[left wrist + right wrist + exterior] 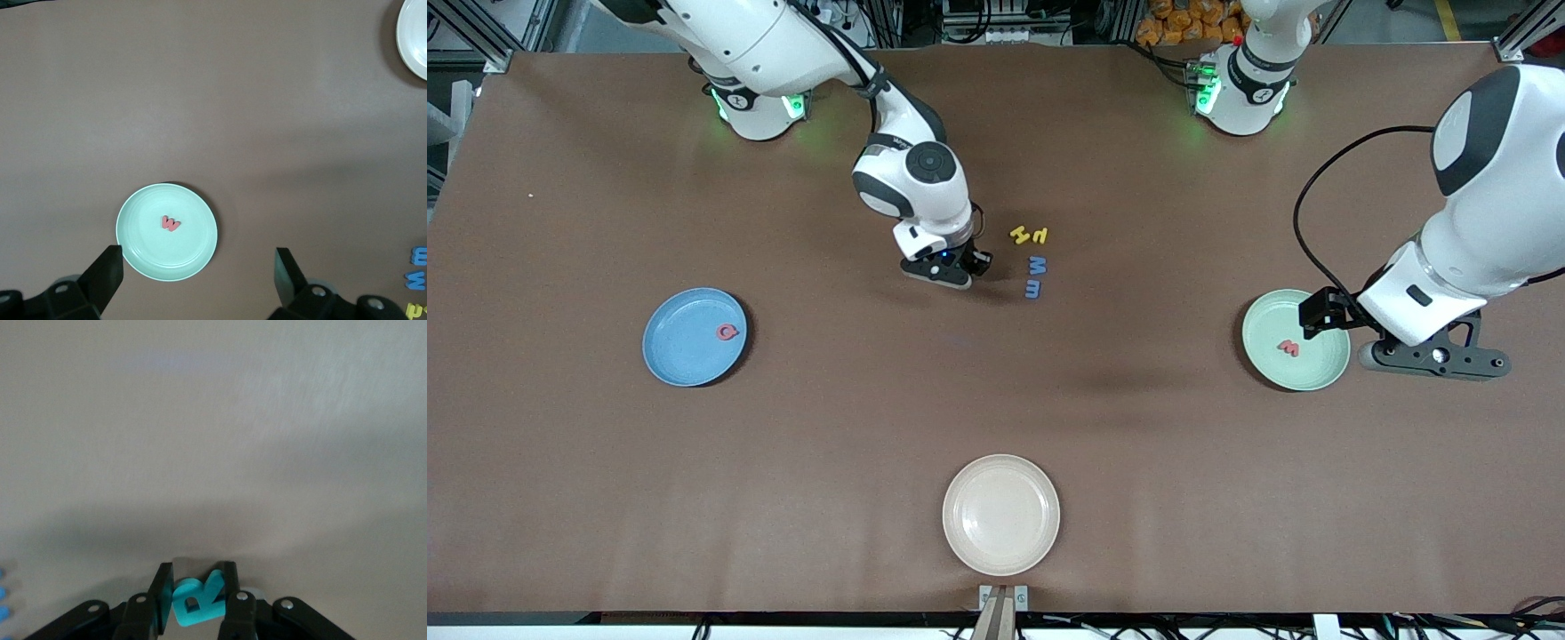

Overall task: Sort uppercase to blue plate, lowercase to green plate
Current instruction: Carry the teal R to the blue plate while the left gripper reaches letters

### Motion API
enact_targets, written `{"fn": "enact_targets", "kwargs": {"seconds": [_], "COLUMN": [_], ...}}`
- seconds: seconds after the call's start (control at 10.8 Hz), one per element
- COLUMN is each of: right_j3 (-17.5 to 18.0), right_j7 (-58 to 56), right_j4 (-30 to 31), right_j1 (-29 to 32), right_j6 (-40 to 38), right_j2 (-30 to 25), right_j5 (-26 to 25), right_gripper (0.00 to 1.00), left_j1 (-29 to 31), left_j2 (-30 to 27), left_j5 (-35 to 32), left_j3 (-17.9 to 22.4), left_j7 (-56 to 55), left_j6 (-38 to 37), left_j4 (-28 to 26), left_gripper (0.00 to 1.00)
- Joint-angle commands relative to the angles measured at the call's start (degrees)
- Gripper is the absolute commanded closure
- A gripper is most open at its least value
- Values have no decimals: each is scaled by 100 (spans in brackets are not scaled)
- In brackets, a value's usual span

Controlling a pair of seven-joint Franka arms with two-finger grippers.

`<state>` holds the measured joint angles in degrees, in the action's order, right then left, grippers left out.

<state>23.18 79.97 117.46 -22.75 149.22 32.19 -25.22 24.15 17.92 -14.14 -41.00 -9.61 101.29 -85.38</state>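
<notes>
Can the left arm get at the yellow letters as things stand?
Probably yes. The left end effector is open and empty over the green plate. The yellow letters lie uncovered, but the right end effector, shut on the teal R, sits beside them.

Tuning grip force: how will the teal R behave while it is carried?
The teal R looks like thin foam, so probably very light. The right tool pinches it between its flat faces; it may squash slightly. Held edge-on and tilted, it could twist if the grip loosens.

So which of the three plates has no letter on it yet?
The cream plate, nearest the front camera. The blue plate holds a red letter and the green plate a red-orange one.
</notes>
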Motion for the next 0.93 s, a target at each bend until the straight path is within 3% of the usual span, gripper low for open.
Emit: {"fn": "enact_targets", "kwargs": {"seconds": [0.0, 0.28, 0.84], "right_j3": [46, 46, -94], "right_j7": [-393, -1428, -3301], "right_j4": [14, -206, -197], "right_j1": [270, 691, 1290], "right_j6": [-191, -718, -911], "right_j2": [-195, -248, -406], "right_j5": [-114, -71, -53], "right_gripper": [77, 77, 76], "left_j1": [19, 19, 116], "left_j2": [62, 53, 36], "left_j5": [87, 86, 104], "left_j3": [-13, -4, -57], "left_j7": [3, -41, -85], "left_j6": [-118, -127, -399], "left_j4": [110, 92, -13], "left_gripper": [0, 0, 0]}}
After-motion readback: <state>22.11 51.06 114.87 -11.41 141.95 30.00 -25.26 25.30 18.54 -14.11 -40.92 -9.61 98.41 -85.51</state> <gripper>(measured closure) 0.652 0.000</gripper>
